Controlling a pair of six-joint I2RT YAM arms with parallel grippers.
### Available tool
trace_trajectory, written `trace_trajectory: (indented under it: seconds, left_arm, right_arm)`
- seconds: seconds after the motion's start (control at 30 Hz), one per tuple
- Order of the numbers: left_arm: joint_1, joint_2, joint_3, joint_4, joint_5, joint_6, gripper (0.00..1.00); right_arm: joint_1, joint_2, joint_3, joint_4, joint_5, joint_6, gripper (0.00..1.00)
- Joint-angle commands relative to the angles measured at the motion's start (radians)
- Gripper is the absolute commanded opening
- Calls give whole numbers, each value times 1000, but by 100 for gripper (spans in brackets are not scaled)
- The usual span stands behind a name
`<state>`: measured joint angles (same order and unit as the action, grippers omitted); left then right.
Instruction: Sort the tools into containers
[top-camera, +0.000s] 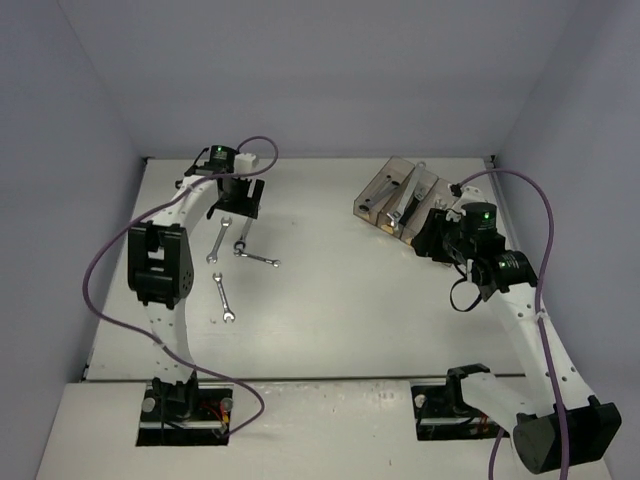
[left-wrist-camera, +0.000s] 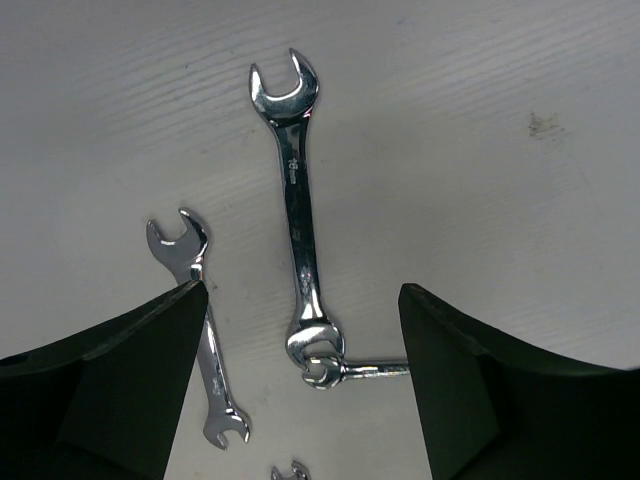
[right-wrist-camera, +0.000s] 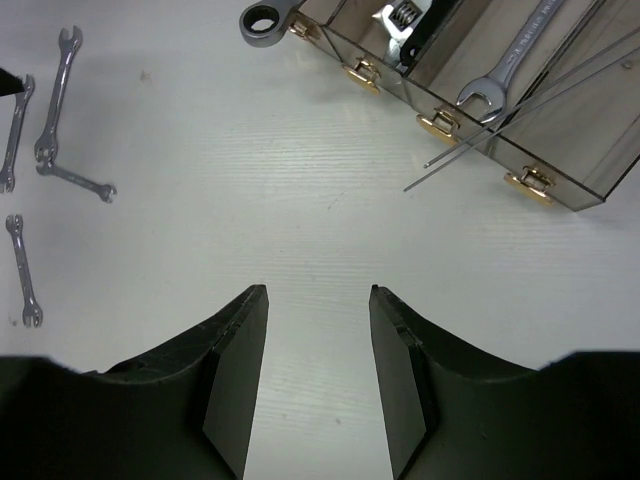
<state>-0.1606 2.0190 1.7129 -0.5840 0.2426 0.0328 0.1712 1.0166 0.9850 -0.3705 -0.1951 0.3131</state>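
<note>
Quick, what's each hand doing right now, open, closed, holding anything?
Left hand: open, empty, over the long wrench on the table.
Right hand: open, holding nothing.

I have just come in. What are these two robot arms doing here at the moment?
The arms are sorting tools. The left gripper is open above the longest wrench, one of four silver wrenches lying on the table. The right gripper is open and empty near the row of brown bins, which already hold several tools, among them an open-ended wrench.
</note>
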Motion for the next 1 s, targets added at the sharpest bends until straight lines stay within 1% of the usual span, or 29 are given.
trace_trajectory:
  seconds: [0.0,0.17,0.5,0.67,0.77,0.87,0.97]
  left_arm:
    - [-16,57,142,-73,12,89,70]
    - [-16,155,207,-124,-62,106,58]
    - [-17,246,246,-172,-78,77,48]
    - [-31,290,273,-197,-91,68,39]
    - [-43,320,288,-219,-124,62,31]
    - [-39,352,309,-237,-101,42,24]
    - [-27,382,323,-251,-59,27,9]
  right_arm:
    - [4,-94,-45,54,-80,-2,43]
    - [5,-138,-88,56,-115,17,43]
    - [5,-168,-128,55,-115,45,43]
    - [7,-190,-137,55,-119,57,43]
    - [6,-200,-141,55,-119,64,43]
    - [7,-208,-141,54,-131,70,43]
    - [7,-219,-145,54,-141,77,43]
